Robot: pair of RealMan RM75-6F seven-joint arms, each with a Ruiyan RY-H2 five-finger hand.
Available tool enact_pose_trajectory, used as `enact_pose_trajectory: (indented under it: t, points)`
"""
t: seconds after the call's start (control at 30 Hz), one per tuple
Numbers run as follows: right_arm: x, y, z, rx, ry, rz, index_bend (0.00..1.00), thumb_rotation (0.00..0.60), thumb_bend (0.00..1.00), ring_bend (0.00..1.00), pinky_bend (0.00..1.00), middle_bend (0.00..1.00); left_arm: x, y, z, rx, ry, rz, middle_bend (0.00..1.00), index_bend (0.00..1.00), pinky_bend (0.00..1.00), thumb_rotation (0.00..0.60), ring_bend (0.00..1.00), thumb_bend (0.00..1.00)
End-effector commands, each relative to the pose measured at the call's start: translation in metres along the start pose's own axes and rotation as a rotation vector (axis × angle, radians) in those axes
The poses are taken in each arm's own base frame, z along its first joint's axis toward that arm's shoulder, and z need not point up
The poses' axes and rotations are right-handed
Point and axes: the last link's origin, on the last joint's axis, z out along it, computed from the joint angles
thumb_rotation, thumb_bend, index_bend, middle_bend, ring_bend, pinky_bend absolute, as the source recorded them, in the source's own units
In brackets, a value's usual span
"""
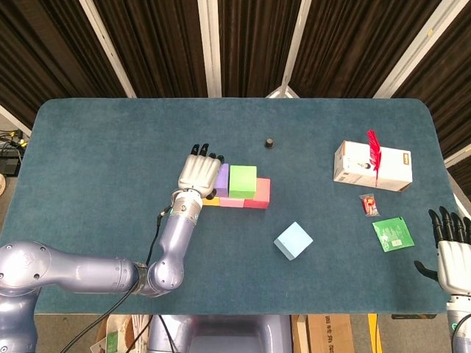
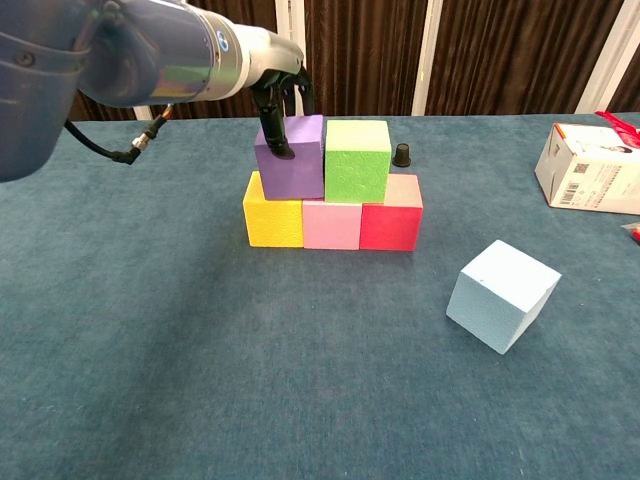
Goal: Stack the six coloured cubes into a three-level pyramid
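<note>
Two levels built mid-table: yellow cube [image 2: 272, 222], pink cube [image 2: 331, 224], red cube [image 2: 391, 220] below; green cube [image 2: 357, 160] and purple cube [image 2: 290, 157] on top — left robot hand [image 1: 198, 173] grasping purple. Light blue cube [image 2: 502, 294] unplaced, toward near edge. Right robot hand [image 1: 450, 250] released, idle.

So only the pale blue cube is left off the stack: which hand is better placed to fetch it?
Probably the right hand: it hangs open and empty at the table's right edge, while the left hand grips the purple cube. The pale blue cube lies right of the stack.
</note>
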Motion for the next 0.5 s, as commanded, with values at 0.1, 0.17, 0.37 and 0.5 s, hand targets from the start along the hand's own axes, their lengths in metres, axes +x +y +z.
enact_pose_trajectory:
  t: [0.1,0.17,0.37,0.5]
  points:
    - [0.0001,0.0000,0.0002,-0.002,0.002,0.002,0.00,0.600,0.13,0.00,0.00,0.03,0.0003,0.0007,-0.0004,-0.004,-0.001,0.000,0.22,0.25,0.00,0.600,0.00,0.35]
    - [0.0001,0.0000,0.0003,-0.002,0.002,0.001,0.00,0.600,0.13,0.00,0.00,0.03,0.0003,0.0012,-0.0007,-0.006,-0.002,0.001,0.22,0.24,0.00,0.600,0.00,0.35]
    - [0.0006,0.0004,-0.0001,-0.004,0.003,0.003,0.00,0.600,0.13,0.00,0.00,0.03,-0.0007,0.0015,-0.0009,-0.004,-0.004,0.013,0.21,0.24,0.00,0.600,0.00,0.35]
    - [0.0007,0.0007,-0.0002,-0.006,0.002,0.005,0.00,0.600,0.13,0.00,0.00,0.03,-0.0014,0.0017,-0.0007,-0.005,-0.005,0.016,0.21,0.24,0.00,0.600,0.00,0.35]
